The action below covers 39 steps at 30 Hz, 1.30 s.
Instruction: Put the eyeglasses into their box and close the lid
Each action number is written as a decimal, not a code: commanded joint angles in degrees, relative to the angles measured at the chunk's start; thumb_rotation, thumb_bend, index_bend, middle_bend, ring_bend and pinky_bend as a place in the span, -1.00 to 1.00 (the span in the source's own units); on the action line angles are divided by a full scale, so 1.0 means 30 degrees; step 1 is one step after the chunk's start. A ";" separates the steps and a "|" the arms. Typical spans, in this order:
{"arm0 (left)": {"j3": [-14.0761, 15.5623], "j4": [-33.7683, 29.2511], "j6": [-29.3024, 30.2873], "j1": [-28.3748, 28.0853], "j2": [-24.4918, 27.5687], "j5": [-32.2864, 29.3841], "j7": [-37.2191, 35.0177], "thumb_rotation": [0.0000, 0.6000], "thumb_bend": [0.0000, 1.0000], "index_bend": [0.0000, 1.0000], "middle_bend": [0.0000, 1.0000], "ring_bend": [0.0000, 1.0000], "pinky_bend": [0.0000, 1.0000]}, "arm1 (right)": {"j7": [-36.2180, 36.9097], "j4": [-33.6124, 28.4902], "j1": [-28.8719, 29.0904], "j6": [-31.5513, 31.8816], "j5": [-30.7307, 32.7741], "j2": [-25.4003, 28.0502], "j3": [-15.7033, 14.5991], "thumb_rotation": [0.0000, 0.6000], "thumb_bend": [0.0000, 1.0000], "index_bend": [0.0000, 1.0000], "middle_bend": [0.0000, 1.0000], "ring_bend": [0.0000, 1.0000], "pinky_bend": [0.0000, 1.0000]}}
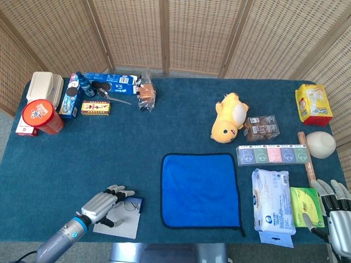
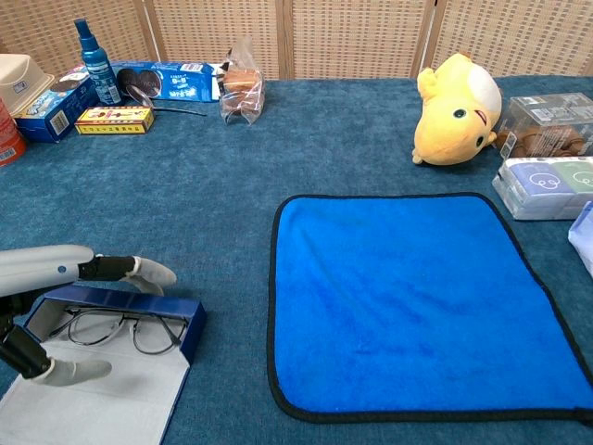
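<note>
Blue-carpeted desk (image 1: 82,159) before woven wicker screens (image 1: 192,33); eyeglasses (image 2: 119,326) in their open box (image 2: 107,306) at the front left.
Their long axis runs left-right, lenses facing up. Left hand (image 1: 104,204) over the box, fingers (image 2: 148,271) spread, holding nothing. Only the head view shows the right hand (image 1: 334,211), fingers apart, beside tissue packs (image 1: 272,208).

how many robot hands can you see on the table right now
2. The left hand rests over the open glasses box at the table's near-left edge; the right hand sits at the near-right edge beside the green packet.
</note>
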 commanded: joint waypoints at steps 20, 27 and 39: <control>0.1807 -0.0695 0.1362 0.1998 0.1549 0.1554 -0.0701 0.77 -0.42 -0.81 -0.65 -0.93 -0.92 | 0.0189 0.0148 0.0073 0.0036 -0.0015 -0.0086 -0.0064 1.00 -0.44 -0.74 -0.69 -0.87 -0.79; 0.1841 -0.0617 0.1561 0.2379 0.1590 0.1644 -0.0799 0.77 -0.42 -0.82 -0.65 -0.94 -0.92 | 0.0281 0.0252 0.0056 0.0101 0.0017 -0.0071 -0.0073 1.00 -0.44 -0.74 -0.69 -0.87 -0.79; 0.1965 -0.0911 0.4427 0.4157 0.2057 0.2573 0.0107 0.77 -0.41 -0.88 -0.69 -1.00 -0.91 | 0.0498 0.0428 0.0242 -0.0137 0.0146 -0.0125 -0.0022 1.00 -0.44 -0.75 -0.63 -0.87 -0.79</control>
